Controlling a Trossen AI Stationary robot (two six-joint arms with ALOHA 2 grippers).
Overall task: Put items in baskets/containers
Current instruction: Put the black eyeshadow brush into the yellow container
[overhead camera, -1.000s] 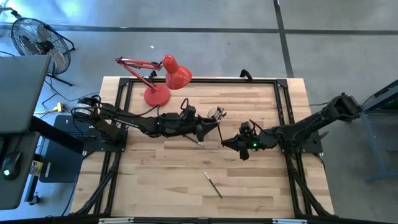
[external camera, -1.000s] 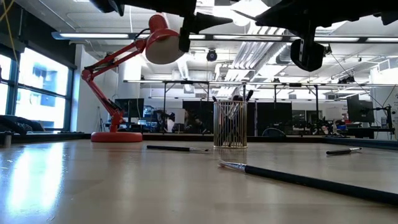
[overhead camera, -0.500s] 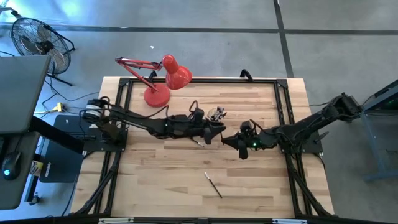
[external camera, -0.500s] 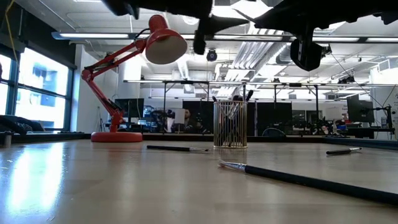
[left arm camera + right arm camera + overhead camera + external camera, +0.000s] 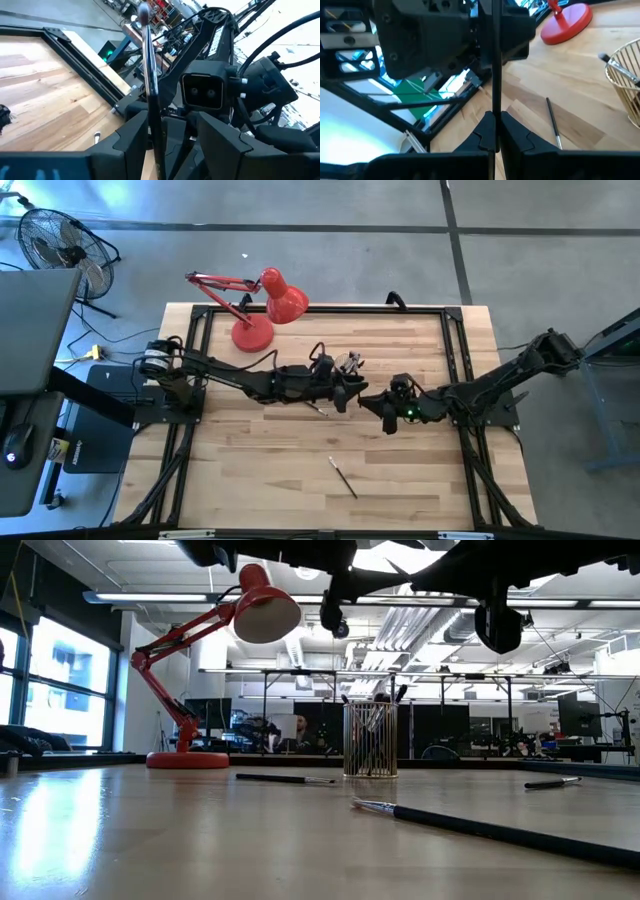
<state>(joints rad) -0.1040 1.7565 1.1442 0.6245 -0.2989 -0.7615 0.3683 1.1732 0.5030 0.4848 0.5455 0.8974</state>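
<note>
Dark brush (image 5: 496, 65) is standing clamped in the right gripper (image 5: 494, 131), long axis running straight toward the left gripper (image 5: 165, 145), whose fingers are spread wide around the shaft. Handover appears underway. Gold wire cup (image 5: 349, 362) is sitting at roughly 12 o'clock from both grippers, left arm nearer.

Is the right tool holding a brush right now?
Yes. In the right wrist view the right tool is shut on a thin dark brush that stands straight up from between its fingertips.
</note>
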